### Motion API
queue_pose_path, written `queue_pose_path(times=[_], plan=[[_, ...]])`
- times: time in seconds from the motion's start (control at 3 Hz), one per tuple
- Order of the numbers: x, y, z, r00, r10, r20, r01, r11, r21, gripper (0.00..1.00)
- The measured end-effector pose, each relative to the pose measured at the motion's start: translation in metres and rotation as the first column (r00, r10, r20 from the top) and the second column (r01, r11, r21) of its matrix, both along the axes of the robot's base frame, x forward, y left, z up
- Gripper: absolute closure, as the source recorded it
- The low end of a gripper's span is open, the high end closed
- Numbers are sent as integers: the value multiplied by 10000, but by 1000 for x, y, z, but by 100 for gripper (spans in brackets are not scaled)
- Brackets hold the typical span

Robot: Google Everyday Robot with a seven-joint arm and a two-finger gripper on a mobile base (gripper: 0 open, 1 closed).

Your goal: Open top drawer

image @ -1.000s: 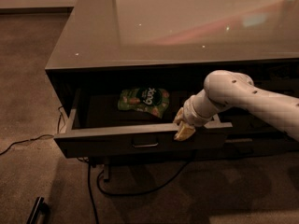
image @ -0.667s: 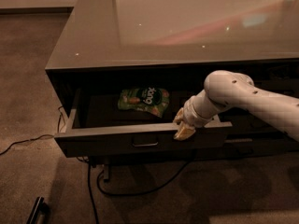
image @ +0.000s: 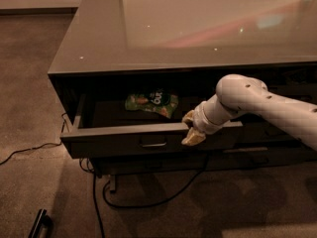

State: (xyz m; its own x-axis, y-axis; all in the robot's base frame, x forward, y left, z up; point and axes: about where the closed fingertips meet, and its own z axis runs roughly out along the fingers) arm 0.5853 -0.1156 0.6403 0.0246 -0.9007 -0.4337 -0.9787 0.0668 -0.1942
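- Brown carpet filled the left and bottom of the single camera view, and a low dark cabinet with a glossy top took up the upper right.
- Below that top, the top drawer stood pulled well out toward the lower left of the frame, its grey inside exposed.
- A small loop handle sat at the middle of its front panel, with nothing touching it.
- A white robot arm reached in from the right edge.
- Its gripper rested on the top edge of the drawer front, right of the handle.
- It was not clamped on that edge; its jaws were wide open.
- Against the views from a second before, the drawer had moved slightly in and the gripper had opened.
- By that reading, things were still changing, and the task seemed not yet done.
- A green snack bag lay inside the drawer near the back.
- It bore white lettering, too blurred to read, and no other writing was visible.
- A slimmer drawer front showed beneath, closed.
- Black cables trailed over the carpet under the cabinet.
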Motion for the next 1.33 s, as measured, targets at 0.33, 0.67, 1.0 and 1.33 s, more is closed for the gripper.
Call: queue_pose_path(times=[0.33, 0.67, 1.0, 1.33], plan=[[1, 5, -4, 9996, 296, -25, -295, 9994, 202, 0], [-4, 2, -4, 9995, 301, 74, -302, 9992, 246, 0], [-10, -2, -5, 9996, 252, 146, -255, 9994, 221, 0], [-22, -3, -3, 9991, 271, 335, -269, 9996, -69, 19]])
